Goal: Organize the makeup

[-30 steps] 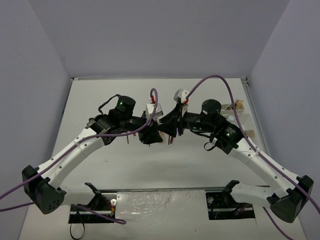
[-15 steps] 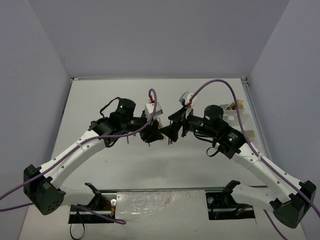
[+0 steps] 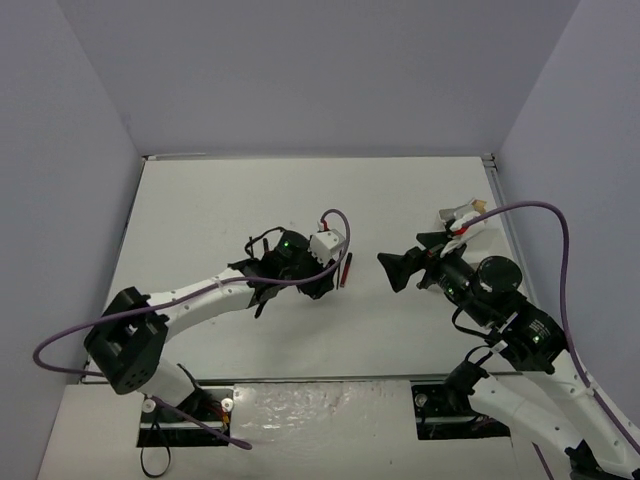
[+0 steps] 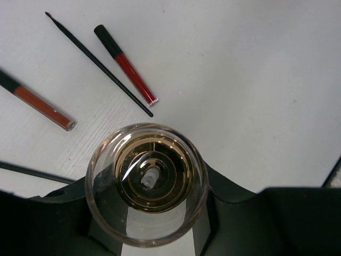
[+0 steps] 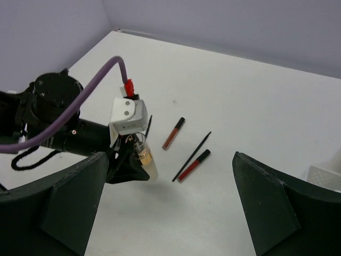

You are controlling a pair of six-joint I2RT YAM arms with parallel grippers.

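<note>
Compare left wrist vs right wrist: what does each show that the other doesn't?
Left wrist only: the bottle end-on, gold ring inside. Right wrist only: the left arm holding that bottle, the tray corner, the open right pincer. Both: the bottle, two red tubes, a black stick.

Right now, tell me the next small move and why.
Probably set the beige bottle down on the table. The left jaws are shut on it, the right jaws stand open and empty, and the bottle is already low over the table.
</note>
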